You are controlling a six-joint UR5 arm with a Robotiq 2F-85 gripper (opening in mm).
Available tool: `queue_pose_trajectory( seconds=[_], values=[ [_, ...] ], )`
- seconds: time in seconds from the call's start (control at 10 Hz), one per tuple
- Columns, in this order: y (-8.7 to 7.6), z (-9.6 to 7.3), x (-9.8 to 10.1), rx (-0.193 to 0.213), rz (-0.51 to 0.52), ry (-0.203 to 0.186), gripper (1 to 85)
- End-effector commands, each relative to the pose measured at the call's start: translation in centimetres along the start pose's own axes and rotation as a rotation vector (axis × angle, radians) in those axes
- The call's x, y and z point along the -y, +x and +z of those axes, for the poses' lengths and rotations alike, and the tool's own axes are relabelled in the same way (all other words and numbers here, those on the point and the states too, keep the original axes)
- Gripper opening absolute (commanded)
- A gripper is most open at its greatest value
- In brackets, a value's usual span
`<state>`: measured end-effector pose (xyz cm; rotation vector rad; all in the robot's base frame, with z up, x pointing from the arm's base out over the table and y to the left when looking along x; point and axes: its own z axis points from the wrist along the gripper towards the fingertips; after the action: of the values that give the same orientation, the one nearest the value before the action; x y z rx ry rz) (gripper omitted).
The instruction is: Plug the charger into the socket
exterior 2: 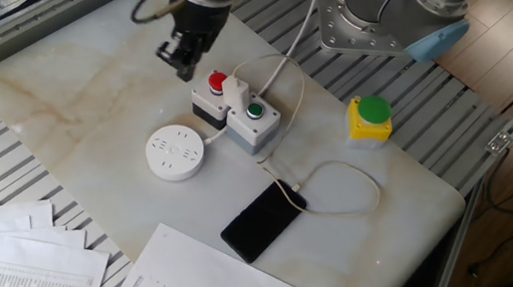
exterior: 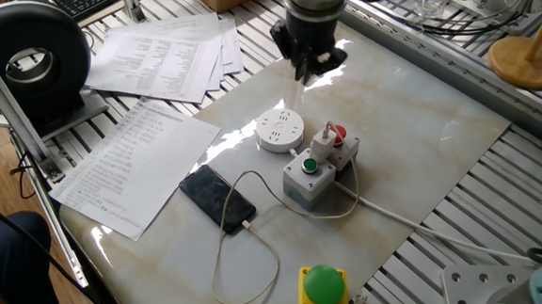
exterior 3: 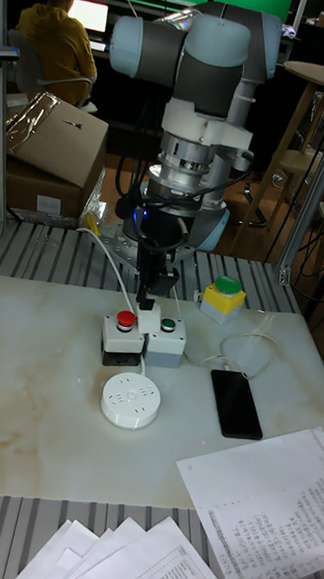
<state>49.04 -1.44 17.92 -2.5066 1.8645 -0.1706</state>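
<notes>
The charger (exterior: 324, 141) is a small white cube standing on top of the two grey button boxes (exterior: 311, 179), between the red and green buttons; it also shows as the charger (exterior 2: 236, 91). Its thin white cable (exterior: 258, 242) loops to a black phone (exterior: 217, 197). The socket (exterior: 280, 130), a round white puck, lies flat on the table just left of the boxes, and appears as the socket (exterior 2: 175, 151) and the socket (exterior 3: 129, 400). My gripper (exterior: 309, 63) hovers beyond the socket and boxes, fingers down, open and holding nothing. In the other fixed view my gripper (exterior 2: 181, 53) hangs just up-left of the red button.
A yellow box with a green dome button (exterior: 322, 288) sits near the front edge. Printed sheets (exterior: 135, 160) lie left of the phone, more sheets (exterior: 166, 50) behind. A thick white cord (exterior: 417, 228) runs right from the boxes. A wooden stand (exterior: 527, 59) is at far right.
</notes>
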Motion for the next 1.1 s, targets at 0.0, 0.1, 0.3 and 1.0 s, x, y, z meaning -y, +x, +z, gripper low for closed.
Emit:
queue_pose_trajectory(
  seconds=[0.0,0.1,0.3,1.0],
  values=[
    [-0.9,0.1,-1.3,0.044,-0.094,-0.037,48.0],
    [-1.1,0.1,-1.2,0.055,-0.103,-0.033,48.0],
    [-1.8,0.1,-1.2,0.080,-0.097,-0.031,48.0],
    [0.8,0.2,-0.5,-0.020,-0.003,-0.007,38.0]
  ],
)
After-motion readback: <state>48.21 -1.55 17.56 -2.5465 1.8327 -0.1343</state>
